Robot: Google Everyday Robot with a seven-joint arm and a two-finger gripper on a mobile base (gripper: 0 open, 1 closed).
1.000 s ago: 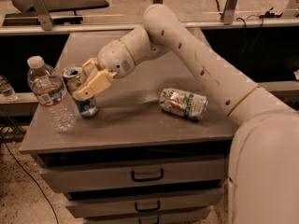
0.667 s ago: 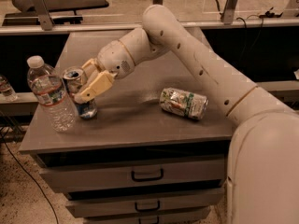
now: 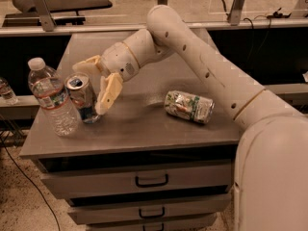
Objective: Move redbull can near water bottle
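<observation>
The redbull can [image 3: 83, 99], slim and silver with blue patches, stands on the grey cabinet top [image 3: 144, 129], leaning slightly. It is right beside the water bottle [image 3: 50, 97], a clear bottle with a white cap, almost touching it. My gripper [image 3: 89, 89] is at the can with its fingers spread. One finger [image 3: 86, 64] is behind the can and the other finger [image 3: 109, 93] is just to its right. The gripper is open and the can rests on the table.
A wider green-and-white can [image 3: 189, 107] lies on its side at the middle right of the top. My arm reaches over the top from the right. Drawers with handles [image 3: 151, 181] are below the front edge. Another bottle [image 3: 6, 90] stands off the table at far left.
The gripper's fingers have spread apart and the near finger has moved right off the can, so more of the can shows. The can has tipped slightly toward the front and the bottle stays in place.
</observation>
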